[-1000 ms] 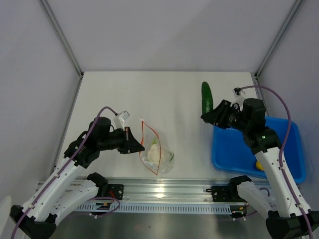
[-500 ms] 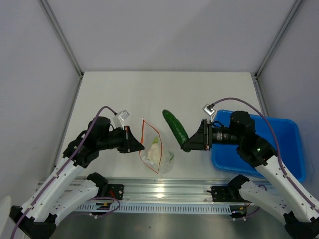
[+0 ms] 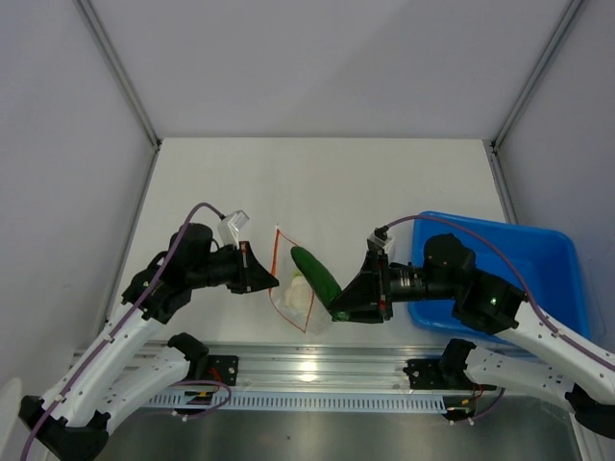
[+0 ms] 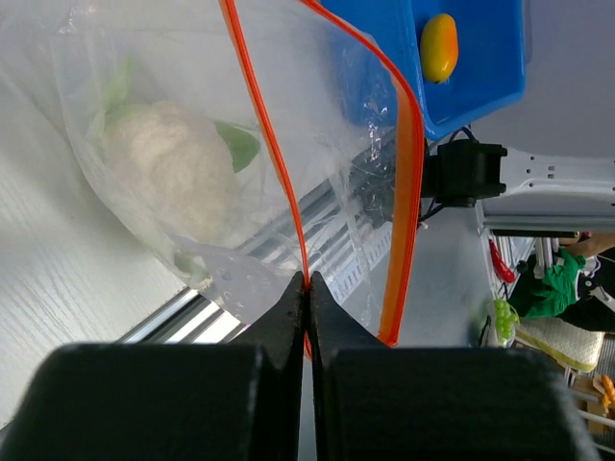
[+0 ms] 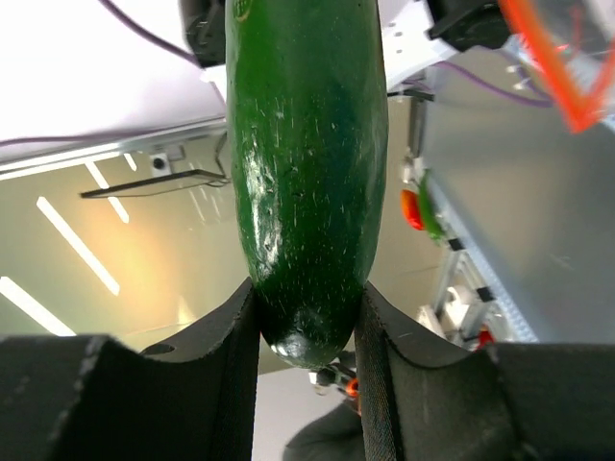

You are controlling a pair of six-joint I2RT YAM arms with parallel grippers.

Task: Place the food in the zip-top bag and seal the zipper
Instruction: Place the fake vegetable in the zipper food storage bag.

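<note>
The clear zip-top bag (image 3: 306, 300) lies near the table's front edge. Its mouth is held apart, with my left gripper (image 3: 273, 281) shut on one side of the orange-red zipper (image 4: 272, 154). A pale leafy lump (image 4: 173, 182) sits inside the bag. My right gripper (image 3: 342, 309) is shut on the lower end of the dark green cucumber (image 3: 315, 272), which points up-left across the bag's mouth. In the right wrist view the cucumber (image 5: 307, 163) fills the space between the fingers (image 5: 235, 355). The yellow-orange fruit (image 4: 438, 46) lies in the blue tray (image 4: 476, 86).
The blue tray (image 3: 550, 261) stands at the right, partly covered by my right arm. A metal rail (image 3: 307, 370) runs along the table's front edge just below the bag. Grey walls close in the back and both sides.
My right arm has swung left and down with the cucumber, from beside the tray to the bag's mouth. The left gripper and bag have stayed put.
</note>
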